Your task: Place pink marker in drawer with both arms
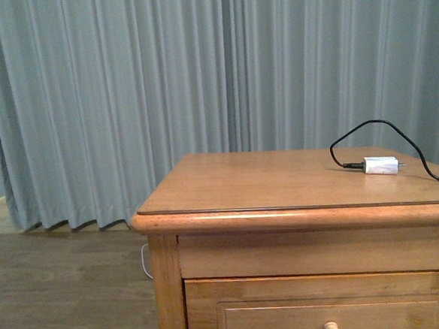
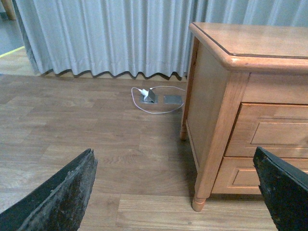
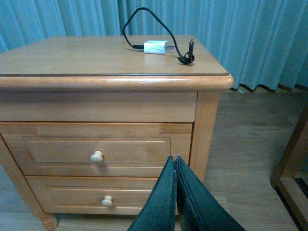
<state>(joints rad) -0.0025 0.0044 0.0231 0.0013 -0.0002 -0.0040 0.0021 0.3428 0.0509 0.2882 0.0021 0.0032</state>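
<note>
The pink marker is out of view in every frame. A honey-brown drawer (image 3: 101, 148) with a round knob (image 3: 96, 157) sits shut in the wooden cabinet, and its top edge also shows low in the front view as the drawer (image 1: 320, 308). My right gripper (image 3: 175, 160) is shut with nothing between its fingers, hovering in front of the cabinet's right side. My left gripper (image 2: 178, 159) is open wide over the floor, left of the cabinet's front leg. Neither arm shows in the front view.
A white charger plug (image 1: 381, 165) with a black cable (image 1: 375, 127) lies on the cabinet top (image 1: 266, 180). A second drawer (image 3: 108, 196) sits below the first. A floor socket with a white cable (image 2: 154, 97) is near the grey curtain. A wooden frame (image 3: 292, 163) stands right of the cabinet.
</note>
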